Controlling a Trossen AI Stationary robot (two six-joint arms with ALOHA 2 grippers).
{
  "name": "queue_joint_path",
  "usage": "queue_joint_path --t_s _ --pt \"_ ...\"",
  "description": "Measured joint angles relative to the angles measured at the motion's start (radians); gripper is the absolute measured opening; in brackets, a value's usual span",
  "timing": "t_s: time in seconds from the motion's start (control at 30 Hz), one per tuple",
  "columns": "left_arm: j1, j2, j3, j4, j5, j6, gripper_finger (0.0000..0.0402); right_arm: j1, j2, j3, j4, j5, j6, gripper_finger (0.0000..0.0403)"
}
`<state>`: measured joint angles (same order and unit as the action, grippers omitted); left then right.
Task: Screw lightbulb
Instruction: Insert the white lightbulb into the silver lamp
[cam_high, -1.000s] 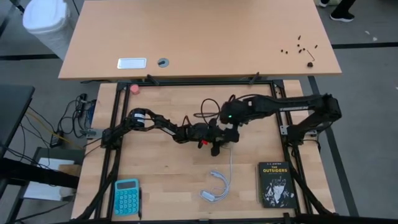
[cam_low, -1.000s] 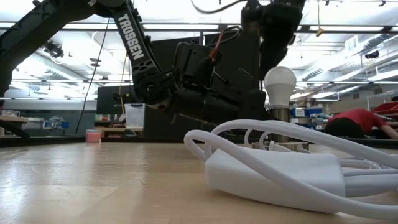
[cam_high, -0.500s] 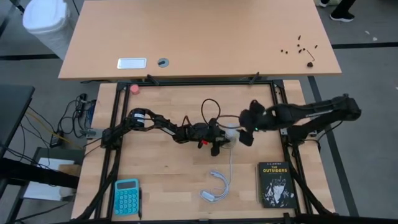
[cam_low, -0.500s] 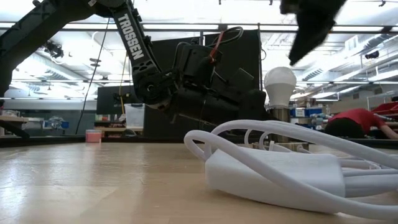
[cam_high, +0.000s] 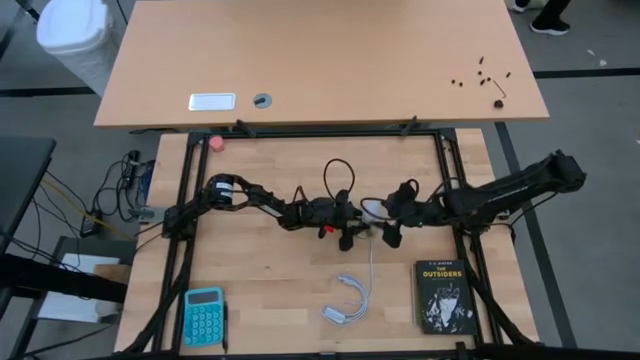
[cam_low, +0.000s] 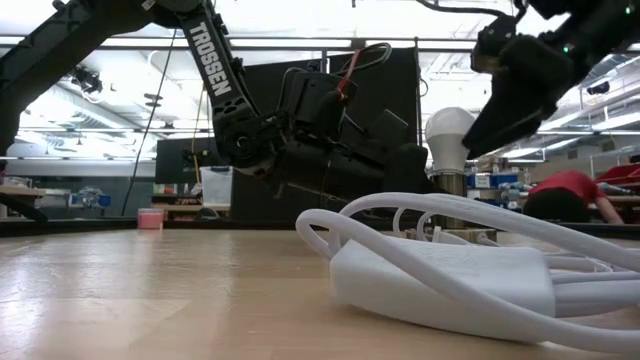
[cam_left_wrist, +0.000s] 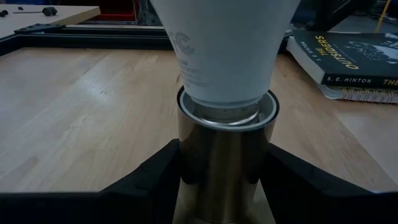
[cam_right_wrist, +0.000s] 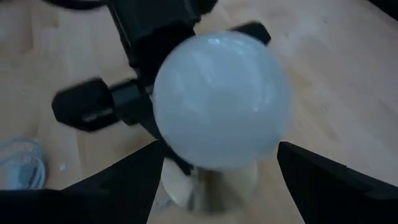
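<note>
Since a moment ago the right arm has pulled off from above the lightbulb (cam_high: 372, 209) to its right side and dropped lower, so its jaws (cam_high: 388, 229) now stand wide on either side of the globe without touching it. That bulb sits upright near the middle of the surface (cam_high: 260, 275), its narrow neck seated in the brass socket (cam_left_wrist: 225, 163) (how far the threads have gone in cannot be seen). Left jaws (cam_left_wrist: 217, 186) are closed narrowly on the socket body, presumably to stop it turning while the bulb is twisted. Judging by the spread fingers (cam_right_wrist: 329, 177) flanking the globe, the right gripper looks set to take a fresh hold for another turn. Nearer the front edge lies a coiled white cord with its adapter (cam_high: 347, 306), a paperback book (cam_high: 443, 295) towards the front right corner, and a blue calculator (cam_high: 204, 315) at the front left corner.
</note>
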<state>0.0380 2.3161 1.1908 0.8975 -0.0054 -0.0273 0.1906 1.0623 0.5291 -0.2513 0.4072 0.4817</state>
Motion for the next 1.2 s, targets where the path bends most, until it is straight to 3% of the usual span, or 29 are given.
queue_joint_path --t_s 0.27,0.57,0.87,1.2 --pt "0.000 0.000 0.000 0.001 0.007 0.001 0.0204 -0.009 0.020 -0.124 0.300 0.015 -0.074 0.0325" --pt "0.000 0.000 0.000 0.002 0.010 0.015 0.0204 -0.031 0.147 -0.199 0.648 0.017 -0.174 0.0325" --pt "0.000 0.000 0.000 0.005 0.010 0.015 0.0204 -0.035 0.180 -0.202 0.670 0.018 -0.190 0.0299" --pt "0.000 0.000 0.000 0.003 0.010 0.015 0.0204 -0.035 0.179 -0.202 0.654 0.018 -0.197 0.0220"
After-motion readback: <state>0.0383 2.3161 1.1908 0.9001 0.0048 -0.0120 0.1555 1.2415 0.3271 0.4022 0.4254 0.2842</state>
